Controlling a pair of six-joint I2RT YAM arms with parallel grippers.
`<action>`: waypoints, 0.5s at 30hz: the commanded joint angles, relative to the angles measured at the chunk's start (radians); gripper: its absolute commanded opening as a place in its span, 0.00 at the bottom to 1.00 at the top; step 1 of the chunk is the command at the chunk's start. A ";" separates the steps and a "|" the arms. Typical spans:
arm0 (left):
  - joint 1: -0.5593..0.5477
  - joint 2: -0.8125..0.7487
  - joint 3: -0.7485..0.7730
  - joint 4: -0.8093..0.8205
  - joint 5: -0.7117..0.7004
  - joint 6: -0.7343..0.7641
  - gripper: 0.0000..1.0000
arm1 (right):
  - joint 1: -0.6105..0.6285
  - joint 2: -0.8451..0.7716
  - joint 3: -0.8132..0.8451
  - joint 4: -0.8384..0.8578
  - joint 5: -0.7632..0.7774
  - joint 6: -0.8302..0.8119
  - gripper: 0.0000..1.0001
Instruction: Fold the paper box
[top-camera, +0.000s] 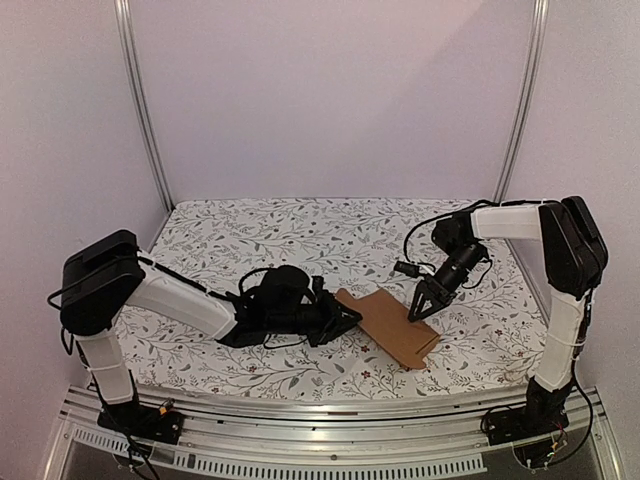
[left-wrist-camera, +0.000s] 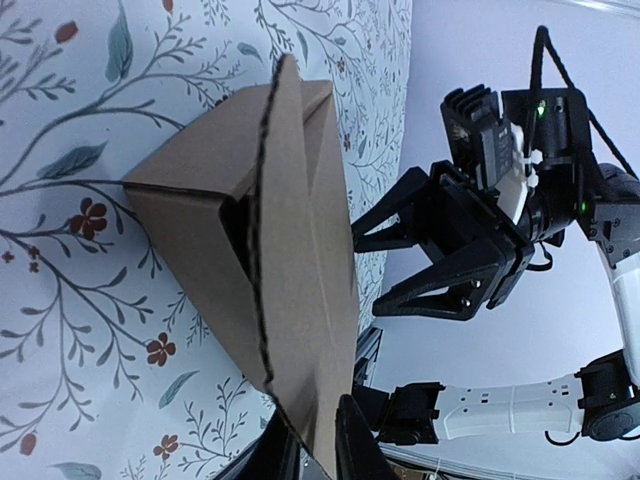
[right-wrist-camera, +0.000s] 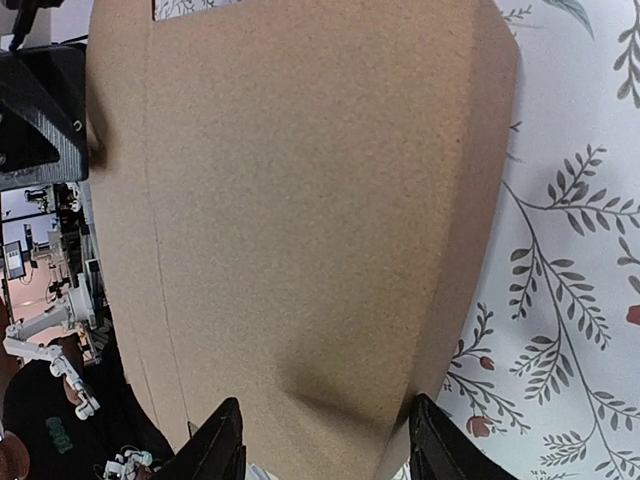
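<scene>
The paper box (top-camera: 388, 328) is a brown cardboard sheet, partly folded, lying at the table's front centre. In the left wrist view the box (left-wrist-camera: 290, 250) rises as a folded wedge with one flap edge up. My left gripper (top-camera: 348, 318) is shut on the box's left edge, and the cardboard sits between its fingers (left-wrist-camera: 355, 445). My right gripper (top-camera: 423, 308) is open over the box's right part. It also shows in the left wrist view (left-wrist-camera: 400, 265). In the right wrist view its fingertips (right-wrist-camera: 432, 445) straddle a flat cardboard panel (right-wrist-camera: 300, 200); I cannot tell whether they touch it.
The table has a white floral cloth (top-camera: 300, 235). Metal frame posts (top-camera: 140, 100) stand at the back corners against white walls. An aluminium rail (top-camera: 330, 415) runs along the near edge between the arm bases.
</scene>
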 joint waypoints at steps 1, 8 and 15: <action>0.030 0.053 0.000 0.043 0.034 0.015 0.15 | 0.005 0.012 -0.004 -0.015 -0.037 -0.021 0.54; 0.048 0.096 0.033 0.040 0.059 0.034 0.12 | 0.016 0.028 -0.007 -0.018 -0.046 -0.015 0.51; 0.139 0.074 0.034 0.019 0.120 0.082 0.04 | 0.015 0.025 0.002 -0.021 -0.046 -0.016 0.50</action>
